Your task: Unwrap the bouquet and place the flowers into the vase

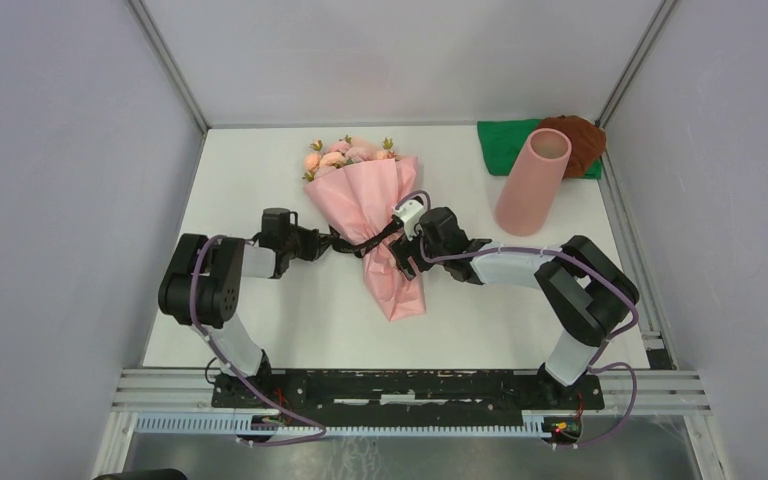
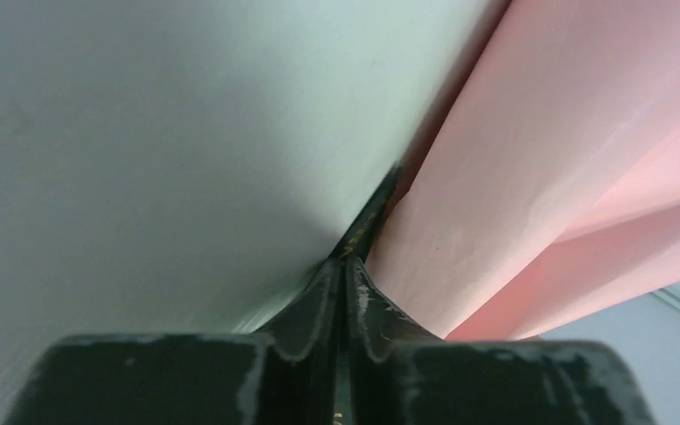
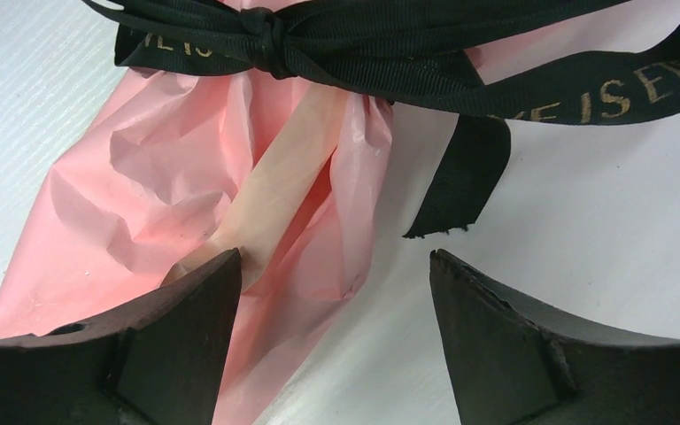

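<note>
Fingers (image 2: 312,310) of the left gripper (image 1: 328,243) pinch the black ribbon (image 3: 319,35) beside the bouquet (image 1: 370,200); the right gripper (image 3: 335,266) gapes wide over its middle, close to the ribbon's knot.

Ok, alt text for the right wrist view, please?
A black ribbon with gold lettering, tied in a bow, cinches the crumpled pink wrapping of the bouquet lying on a white table. In the foreground the right pincer stands open, one finger over the paper near the bow, the other over bare table.
</note>
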